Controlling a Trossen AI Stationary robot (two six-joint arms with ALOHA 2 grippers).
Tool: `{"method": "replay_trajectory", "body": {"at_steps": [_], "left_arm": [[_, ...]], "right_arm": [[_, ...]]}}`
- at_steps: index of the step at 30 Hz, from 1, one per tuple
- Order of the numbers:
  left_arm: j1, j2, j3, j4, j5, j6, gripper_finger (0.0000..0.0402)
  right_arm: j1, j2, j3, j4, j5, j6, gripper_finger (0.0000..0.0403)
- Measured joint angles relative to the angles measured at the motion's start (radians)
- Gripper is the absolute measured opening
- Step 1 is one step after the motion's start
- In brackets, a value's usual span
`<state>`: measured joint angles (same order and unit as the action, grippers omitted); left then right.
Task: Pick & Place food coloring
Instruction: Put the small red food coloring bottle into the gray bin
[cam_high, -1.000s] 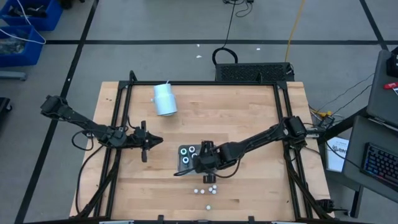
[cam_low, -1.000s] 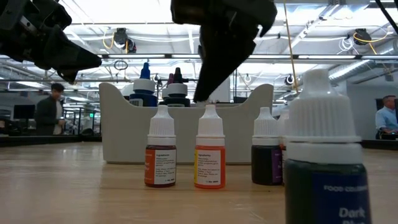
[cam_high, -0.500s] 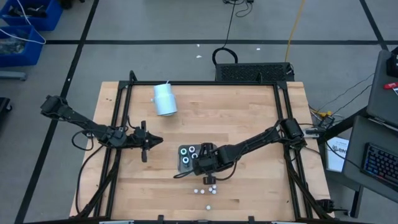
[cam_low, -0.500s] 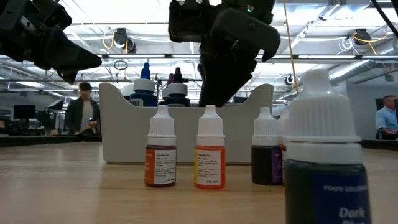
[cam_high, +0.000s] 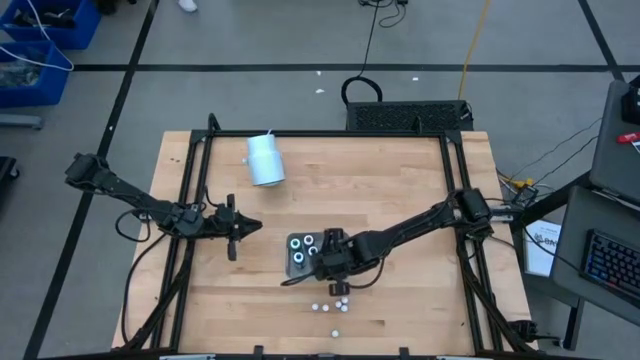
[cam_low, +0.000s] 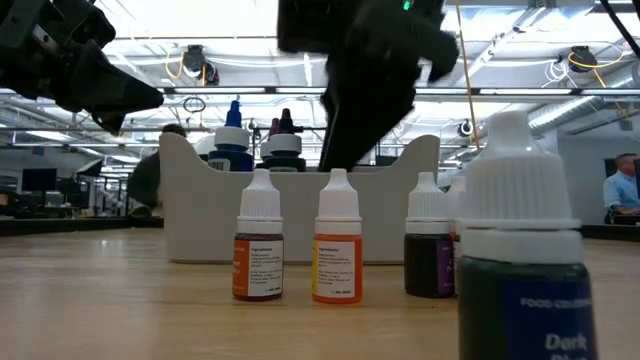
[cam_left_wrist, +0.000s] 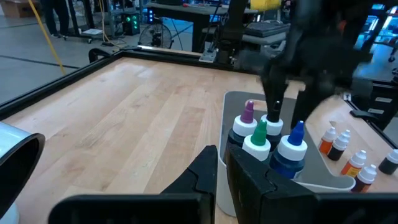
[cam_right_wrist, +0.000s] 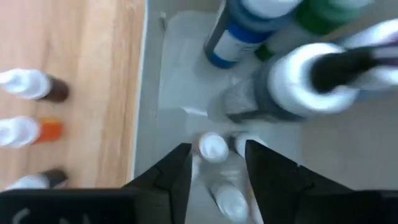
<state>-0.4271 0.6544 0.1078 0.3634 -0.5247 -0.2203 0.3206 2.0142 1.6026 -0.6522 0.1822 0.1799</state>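
Observation:
A grey tray (cam_high: 293, 264) stands mid-table and holds dark food coloring bottles with coloured tips (cam_left_wrist: 258, 134). Smaller white-capped bottles (cam_high: 332, 302) stand upright on the wood just near of it, seen up close in the low view (cam_low: 337, 240). My right gripper (cam_right_wrist: 214, 165) hangs open over the tray's near right part, pointing steeply down. A small white-capped bottle (cam_right_wrist: 213, 148) sits in the tray between its fingertips, and another (cam_right_wrist: 230, 200) lies closer to the wrist. My left gripper (cam_high: 240, 227) waits shut, left of the tray.
A white cylinder (cam_high: 265, 160) lies on its side at the far left of the table. A black frame (cam_high: 330, 134) runs round the tabletop. Bare wood lies between cylinder and tray. People stand in the room beyond the table.
My right gripper has opened over the tray while staying in place; in the low view its tip, narrow before, now shows broad. A person in the room behind has walked toward the right.

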Motion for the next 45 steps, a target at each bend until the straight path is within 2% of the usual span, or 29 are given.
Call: {"method": "replay_trajectory", "body": {"at_steps": [6, 11, 13, 16, 20, 23, 26, 32, 35, 37, 40, 45], "left_arm": [[0.0, 0.0, 0.0, 0.0, 0.0, 0.001, 0.0042], [0.0, 0.0, 0.0, 0.0, 0.0, 0.0, 0.0042], [0.0, 0.0, 0.0, 0.0, 0.0, -0.003, 0.0042], [0.0, 0.0, 0.0, 0.0, 0.013, -0.013, 0.0042], [0.0, 0.0, 0.0, -0.006, 0.072, -0.025, 0.0042], [0.0, 0.0, 0.0, -0.01, 0.098, -0.022, 0.0042], [0.0, 0.0, 0.0, -0.006, 0.097, -0.021, 0.0042], [0.0, 0.0, 0.0, -0.006, 0.11, -0.007, 0.0042], [0.001, 0.0, 0.017, -0.025, 0.093, -0.011, 0.0042], [-0.001, 0.01, 0.085, -0.117, 0.133, -0.016, 0.0042], [-0.021, 0.096, 0.26, -0.295, 0.141, -0.047, 0.0042], [-0.081, 0.43, 0.675, -0.591, 0.115, -0.054, 0.0042]], "right_arm": [[0.031, -0.191, -0.009, -0.046, 0.004, -0.166, 0.0143], [0.047, -0.411, -0.18, 0.092, -0.062, -0.243, 0.0099], [0.048, -0.505, -0.315, 0.208, -0.109, -0.279, 0.0065], [0.059, -0.636, -0.56, 0.476, -0.131, -0.286, 0.0014], [0.056, -0.766, -0.835, 0.73, -0.125, -0.271, 0.0013], [0.057, -0.824, -1.016, 0.917, -0.072, -0.261, 0.0007], [0.053, -0.864, -1.142, 1.106, -0.055, -0.248, 0.0002], [0.053, -0.893, -1.308, 1.345, -0.054, -0.251, 0.0001], [0.052, -0.893, -1.367, 1.409, -0.052, -0.254, 0.0001], [0.052, -0.894, -1.392, 1.443, -0.052, -0.255, 0.0001], [0.053, -0.893, -1.41, 1.441, -0.053, -0.255, 0.0001], [0.052, -0.893, -1.411, 1.442, -0.052, -0.273, 0.0001]]}}
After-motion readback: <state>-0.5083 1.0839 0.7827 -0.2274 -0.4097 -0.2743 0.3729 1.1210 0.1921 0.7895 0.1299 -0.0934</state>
